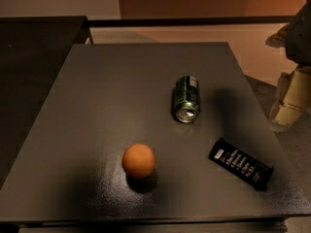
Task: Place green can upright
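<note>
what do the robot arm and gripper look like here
Only a slice shows at the right edge of the camera view. The arm is a rounded, pale grey-white shell. Below it the gripper, off to the right of the green can, appears as blocky cream-beige pieces with darker seams between them. A black cable shows at the top right corner, but no labels or markings can be made out.

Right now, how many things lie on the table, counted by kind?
green can, lying on its side: 1
orange ball: 1
black snack bar: 1
Total: 3
The gripper is beyond the right edge of the table, away from all three.
</note>
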`<action>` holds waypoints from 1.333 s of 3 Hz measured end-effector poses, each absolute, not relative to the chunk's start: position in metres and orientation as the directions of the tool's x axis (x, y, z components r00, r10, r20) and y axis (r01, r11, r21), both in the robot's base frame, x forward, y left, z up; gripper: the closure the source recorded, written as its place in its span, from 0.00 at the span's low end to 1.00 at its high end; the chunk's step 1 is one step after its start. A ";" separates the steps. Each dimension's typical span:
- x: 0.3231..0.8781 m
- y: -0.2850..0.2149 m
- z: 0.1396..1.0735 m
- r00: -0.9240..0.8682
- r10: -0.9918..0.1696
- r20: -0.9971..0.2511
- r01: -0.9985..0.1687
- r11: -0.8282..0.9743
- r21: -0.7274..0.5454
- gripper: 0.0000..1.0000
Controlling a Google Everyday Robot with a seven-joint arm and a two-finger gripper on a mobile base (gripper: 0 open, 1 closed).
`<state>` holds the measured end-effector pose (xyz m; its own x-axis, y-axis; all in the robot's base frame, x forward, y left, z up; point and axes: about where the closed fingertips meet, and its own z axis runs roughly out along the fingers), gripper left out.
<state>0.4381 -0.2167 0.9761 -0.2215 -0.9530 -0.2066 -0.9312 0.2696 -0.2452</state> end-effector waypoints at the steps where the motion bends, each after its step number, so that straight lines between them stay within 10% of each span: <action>1: 0.438 -0.217 0.976 -0.222 -0.953 -0.207 -0.931 0.270 -0.245 0.00; 4: 0.474 -0.156 0.955 0.248 -0.936 -0.248 -0.953 -0.190 -0.236 0.00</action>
